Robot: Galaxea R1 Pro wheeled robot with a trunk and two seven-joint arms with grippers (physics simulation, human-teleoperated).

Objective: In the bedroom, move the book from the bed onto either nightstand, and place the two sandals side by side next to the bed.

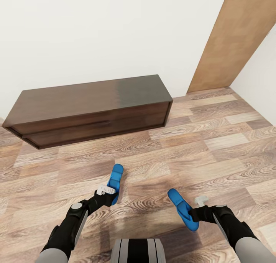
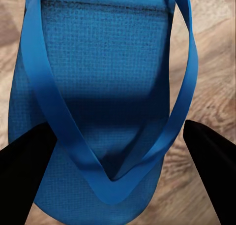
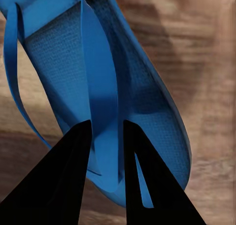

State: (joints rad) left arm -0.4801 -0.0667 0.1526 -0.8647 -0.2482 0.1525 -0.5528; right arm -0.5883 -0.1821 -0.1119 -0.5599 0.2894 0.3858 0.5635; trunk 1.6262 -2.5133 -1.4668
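Two bright blue flip-flops, one per gripper, carried above wood-plank floor [image 1: 214, 140].

Left gripper [image 1: 112, 193]: left sandal [image 1: 115, 181] betw. its fingers, heel end sticking out ahead. Wrist cam: finely gridded rubber sole [image 2: 98, 87], smooth V strap, black fingers [image 2: 24, 171] spread wide at sole's edges; real clamp or not, cannot tell.

Right gripper [image 1: 193, 214]: pinched tight on smooth strap of right sandal [image 1: 183, 209], fingers [image 3: 64, 180] nearly together; sole [image 3: 147, 112] tilted, hanging off to gripper's inner side.

Ahead of both: long low bench [image 1: 92, 107], glossy dark brown wood, vs. plain white wall [image 1: 96, 29]. Far fwd-right of R gripper: flat tan wood door [image 1: 230, 40].
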